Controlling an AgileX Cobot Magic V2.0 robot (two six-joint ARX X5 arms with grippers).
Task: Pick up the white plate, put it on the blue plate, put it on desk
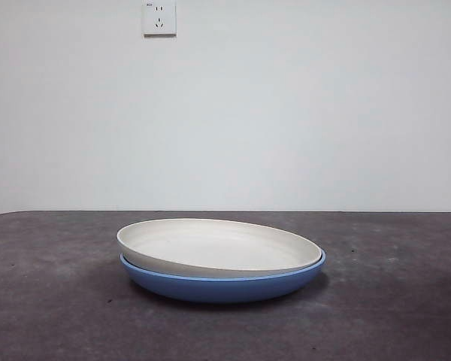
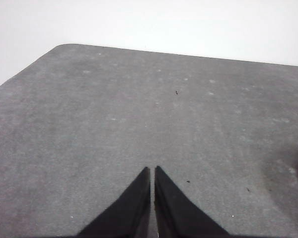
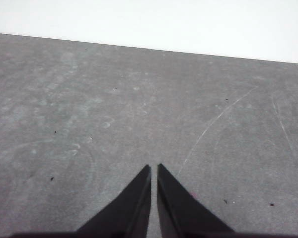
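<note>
Resting on the counter (image 1: 45,301), the white plate (image 1: 218,247) sits nested in the blue plate (image 1: 222,286), tilted and offset leftward. Both arms wait away from the stack: the left end effector (image 2: 152,171) and right end effector (image 3: 154,168) are pressed closed, holding nothing. A careless regrasp of the canted rim could slide the white plate off or drag the blue one.

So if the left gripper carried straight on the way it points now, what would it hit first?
Probably just the desk: the left gripper, jaws shut, points down across bare tabletop, with neither plate in its view.
</note>
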